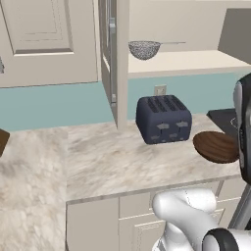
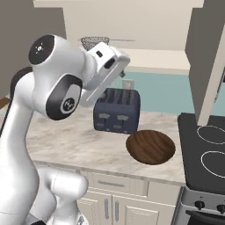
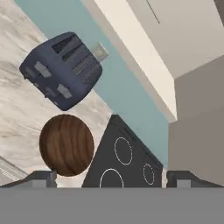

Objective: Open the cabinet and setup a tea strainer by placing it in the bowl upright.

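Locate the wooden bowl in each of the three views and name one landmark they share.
Left base view: bowl at the right edge, on the counter.
Right base view: bowl centre-right, beside the stove.
Hand view: bowl lower left.
Shared landmark: the dark blue toaster next to it.

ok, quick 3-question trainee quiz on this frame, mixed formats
1. True or false: the small silver mesh tea strainer already lies in the dark brown wooden bowl.
2. Which appliance stands beside that bowl on the marble counter? A) kettle B) dark blue four-slot toaster C) blender
3. Fill in: the beige wall cabinet doors are ___.

Key: 1 false, it sits on the cabinet shelf; 2 B; 3 open.
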Robot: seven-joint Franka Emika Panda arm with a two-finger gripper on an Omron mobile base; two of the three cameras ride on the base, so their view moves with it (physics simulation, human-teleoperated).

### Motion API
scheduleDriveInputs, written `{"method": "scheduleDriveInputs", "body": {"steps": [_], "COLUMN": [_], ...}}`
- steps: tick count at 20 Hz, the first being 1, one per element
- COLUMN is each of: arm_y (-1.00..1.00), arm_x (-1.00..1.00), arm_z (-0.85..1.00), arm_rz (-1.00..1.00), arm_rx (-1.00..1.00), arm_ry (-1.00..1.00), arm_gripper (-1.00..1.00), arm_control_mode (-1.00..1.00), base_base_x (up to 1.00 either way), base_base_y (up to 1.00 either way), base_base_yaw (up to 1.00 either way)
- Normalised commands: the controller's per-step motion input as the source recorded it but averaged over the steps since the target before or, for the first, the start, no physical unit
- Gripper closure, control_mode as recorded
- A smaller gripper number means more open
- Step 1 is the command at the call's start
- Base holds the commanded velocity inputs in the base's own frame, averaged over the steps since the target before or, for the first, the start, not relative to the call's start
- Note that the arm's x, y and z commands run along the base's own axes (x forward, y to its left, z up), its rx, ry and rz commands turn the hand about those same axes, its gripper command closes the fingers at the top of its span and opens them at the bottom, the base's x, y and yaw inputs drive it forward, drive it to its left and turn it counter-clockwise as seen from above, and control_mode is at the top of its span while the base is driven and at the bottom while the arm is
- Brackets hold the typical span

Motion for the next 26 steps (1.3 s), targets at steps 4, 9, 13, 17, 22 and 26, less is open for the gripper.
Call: {"method": "scheduleDriveInputs", "body": {"steps": [4,9,13,17,22,26], "arm_y": [0.57,0.34,0.08,0.24,0.42,0.24], "arm_x": [0.41,0.68,0.48,0.24,0.07,0.19], "arm_z": [0.00,0.00,0.00,0.07,0.45,-0.01], "arm_rz": [0.12,0.50,0.60,0.41,0.15,-0.01], "arm_rx": [0.00,0.00,0.02,-0.02,-0.22,-0.16], "arm_ry": [-0.51,-0.28,-0.16,0.01,0.01,0.03], "arm_gripper": [-1.00,-1.00,-1.00,-1.00,-1.00,-1.00], "arm_control_mode": [-1.00,-1.00,-1.00,-1.00,-1.00,-1.00], "base_base_x": [0.00,0.00,0.00,0.00,0.00,0.00], "base_base_y": [0.00,0.00,0.00,0.00,0.00,0.00], "base_base_yaw": [0.00,0.00,0.00,0.00,0.00,0.00]}}
